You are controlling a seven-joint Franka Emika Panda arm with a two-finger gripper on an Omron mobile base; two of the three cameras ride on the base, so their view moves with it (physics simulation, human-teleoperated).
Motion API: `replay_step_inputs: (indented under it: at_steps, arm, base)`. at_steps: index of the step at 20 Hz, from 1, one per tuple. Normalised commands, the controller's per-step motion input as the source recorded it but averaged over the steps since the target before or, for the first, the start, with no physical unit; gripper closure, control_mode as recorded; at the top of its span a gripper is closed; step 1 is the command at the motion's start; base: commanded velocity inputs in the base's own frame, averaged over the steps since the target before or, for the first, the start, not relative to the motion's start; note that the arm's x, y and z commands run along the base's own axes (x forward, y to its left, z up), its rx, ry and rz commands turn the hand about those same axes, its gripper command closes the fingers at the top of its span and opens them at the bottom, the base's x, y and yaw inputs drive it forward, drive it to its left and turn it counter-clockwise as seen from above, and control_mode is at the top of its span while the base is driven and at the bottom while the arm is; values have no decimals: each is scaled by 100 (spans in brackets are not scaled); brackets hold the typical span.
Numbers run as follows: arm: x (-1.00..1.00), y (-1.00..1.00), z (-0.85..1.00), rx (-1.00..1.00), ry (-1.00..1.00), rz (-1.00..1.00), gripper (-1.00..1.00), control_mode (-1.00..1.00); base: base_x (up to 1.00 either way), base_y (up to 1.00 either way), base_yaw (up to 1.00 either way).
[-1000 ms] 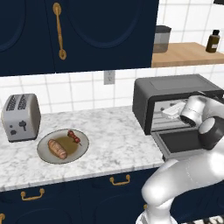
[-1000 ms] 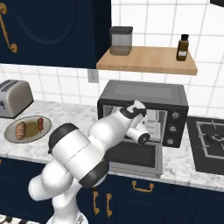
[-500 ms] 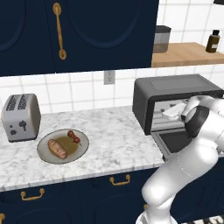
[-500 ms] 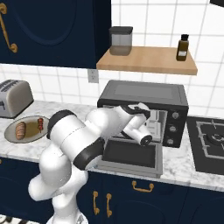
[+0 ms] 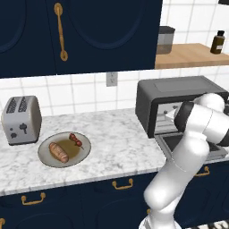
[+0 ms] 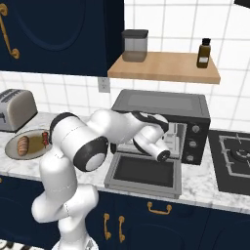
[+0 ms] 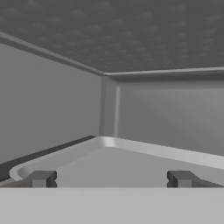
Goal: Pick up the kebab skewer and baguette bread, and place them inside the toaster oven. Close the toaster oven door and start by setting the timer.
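Hand view: my gripper (image 7: 111,179) has pushed into the toaster oven (image 6: 161,105) (fingers spread, empty); food still unpicked.

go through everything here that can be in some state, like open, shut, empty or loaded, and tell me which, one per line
toaster oven door: dropped fully open, lying flat.
toaster oven: no food visible inside.
gripper: jaws open, holding nothing, pointed into the oven's bare corner.
baguette bread: lying on the plate.
kebab skewer: lying on the plate, beside the bread.
plate: loaded with both foods.
silver toaster: slots empty.
upper cabinet doors: shut.

Even flat rendered light, sharp, no glare.
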Motion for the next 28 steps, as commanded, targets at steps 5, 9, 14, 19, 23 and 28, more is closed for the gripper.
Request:
replay_step_inputs:
  at_steps: [5,9,14,19,23,28]
  arm:
    - [-21,-13,-30,0,3,0,-100,-100]
    - [-38,-12,-40,0,8,0,-100,-100]
    - [-40,-9,-36,0,19,-2,-100,-100]
    - [-66,-3,-45,0,23,-6,-100,-100]
    - [-83,-9,-49,0,22,-6,-100,-100]
    - [-84,-16,-36,0,27,-5,-100,-100]
  base:
    - [0,0,0]
    - [0,0,0]
    - [0,0,0]
    - [0,0,0]
    - [0,0,0]
    - [0,0,0]
